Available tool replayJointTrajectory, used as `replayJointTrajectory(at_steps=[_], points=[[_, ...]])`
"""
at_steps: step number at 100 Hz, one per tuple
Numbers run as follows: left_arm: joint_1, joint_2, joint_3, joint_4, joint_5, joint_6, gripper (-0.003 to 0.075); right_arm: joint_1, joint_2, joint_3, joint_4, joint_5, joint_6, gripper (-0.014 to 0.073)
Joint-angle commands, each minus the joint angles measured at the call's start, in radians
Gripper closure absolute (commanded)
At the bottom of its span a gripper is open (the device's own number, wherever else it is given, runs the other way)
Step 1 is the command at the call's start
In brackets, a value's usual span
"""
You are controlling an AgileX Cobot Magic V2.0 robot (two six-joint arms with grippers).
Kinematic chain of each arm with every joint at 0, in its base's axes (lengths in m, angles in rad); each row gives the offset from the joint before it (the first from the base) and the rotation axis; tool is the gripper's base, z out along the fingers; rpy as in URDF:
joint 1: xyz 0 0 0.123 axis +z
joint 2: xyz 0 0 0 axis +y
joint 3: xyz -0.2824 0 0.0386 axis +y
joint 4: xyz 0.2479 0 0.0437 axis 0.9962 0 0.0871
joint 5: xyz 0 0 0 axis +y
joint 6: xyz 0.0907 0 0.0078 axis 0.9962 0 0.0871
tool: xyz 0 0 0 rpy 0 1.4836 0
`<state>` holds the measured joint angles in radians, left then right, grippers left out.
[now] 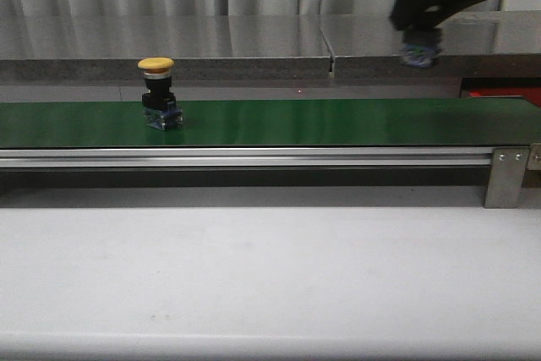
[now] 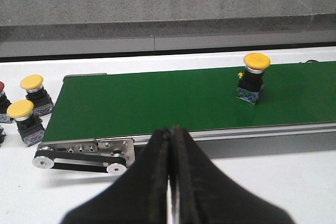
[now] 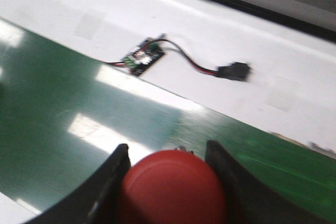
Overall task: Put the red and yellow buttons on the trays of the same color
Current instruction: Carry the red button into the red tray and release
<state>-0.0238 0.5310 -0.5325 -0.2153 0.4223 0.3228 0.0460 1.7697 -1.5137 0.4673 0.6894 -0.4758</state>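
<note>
Red button (image 3: 173, 187), smooth and domed, sits clamped between the right gripper's (image 3: 170, 182) black fingers above the glossy green belt (image 3: 63, 129). Left gripper's (image 2: 170, 145) fingers are pressed together, empty; a yellow mushroom-capped button (image 1: 158, 90) stands upright on the belt.

Yellow buttons: three. One on the belt (image 2: 255, 77), toward 9 o'clock in the front view; two off the belt end on the white table (image 2: 32, 94) (image 2: 23, 121).
Red buttons: two. One between gripper fingers (image 3: 173, 190), one half cut off at the frame edge (image 2: 1, 103).
Green belt (image 1: 338, 120): one.
Red tray (image 1: 500, 91): one, at 3 o'clock, partly seen.
Circuit board (image 3: 143, 57) with wire: one.
</note>
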Motion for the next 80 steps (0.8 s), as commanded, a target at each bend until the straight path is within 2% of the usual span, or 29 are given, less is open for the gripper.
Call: replayJointTrajectory(at_steps=[1,16,35,62,80], points=[[-0.008,0.000,-0.027,-0.016,-0.078,-0.004,0.0739,-0.105,-0.085,-0.037,0.005,0.020,-0.003,0.0388],[-0.008,0.000,-0.027,-0.016,-0.078,-0.004,0.0739,-0.287,-0.094,-0.037,0.005,0.025,0.004,0.0388],[-0.008,0.000,-0.027,-0.016,-0.078,-0.004,0.0739,-0.426,-0.067,-0.037,0.005,-0.007,0.004,0.0388],[-0.008,0.000,-0.027,-0.016,-0.078,-0.004,0.0739,-0.495,0.033,-0.041,0.005,-0.142,0.004,0.0388],[-0.008,0.000,-0.027,-0.016,-0.078,-0.004,0.0739,-0.518,0.141,-0.140,0.005,-0.105,0.004,0.0388]])
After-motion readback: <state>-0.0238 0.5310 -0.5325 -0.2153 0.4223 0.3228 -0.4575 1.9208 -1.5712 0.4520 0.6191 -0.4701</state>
